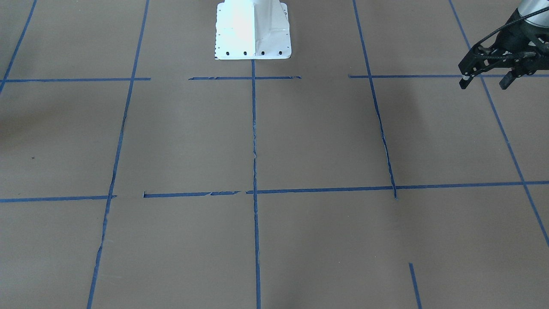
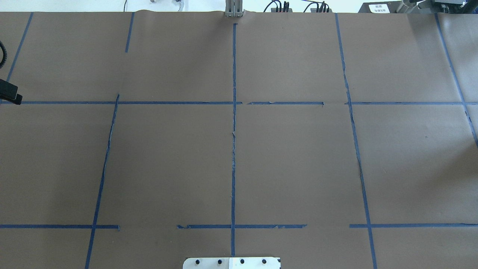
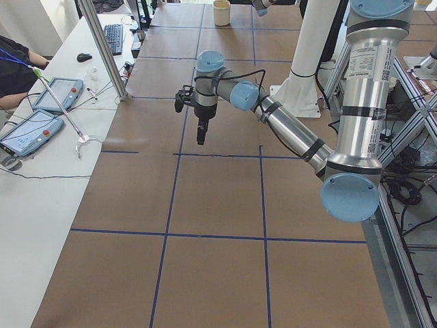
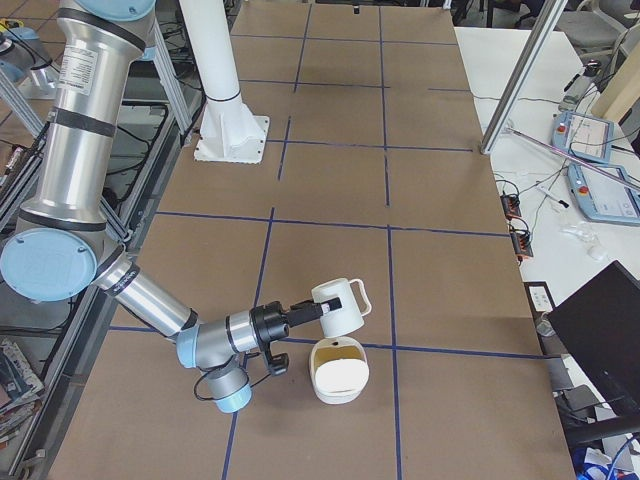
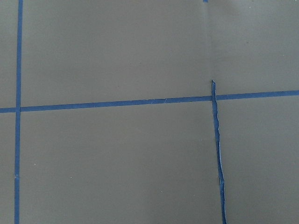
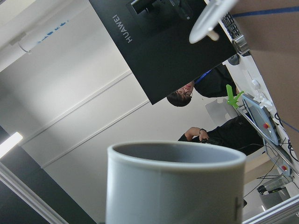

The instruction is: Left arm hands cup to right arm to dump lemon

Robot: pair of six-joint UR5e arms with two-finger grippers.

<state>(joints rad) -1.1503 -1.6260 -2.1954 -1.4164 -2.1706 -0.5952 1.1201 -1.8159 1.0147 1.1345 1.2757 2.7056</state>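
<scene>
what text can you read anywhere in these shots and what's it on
"HUAWEI": white letters on the black monitor back, right wrist view.
White paper sign beyond the table's far edge, overhead view: too small to read.
Sticker on the silver-grey left arm: too small to read.
Sticker on the silver-grey right arm: too small to read.

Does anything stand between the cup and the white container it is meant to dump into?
Nothing visible does. The cup at the right gripper appears to hang just above the white container, with only open air between them.
</scene>
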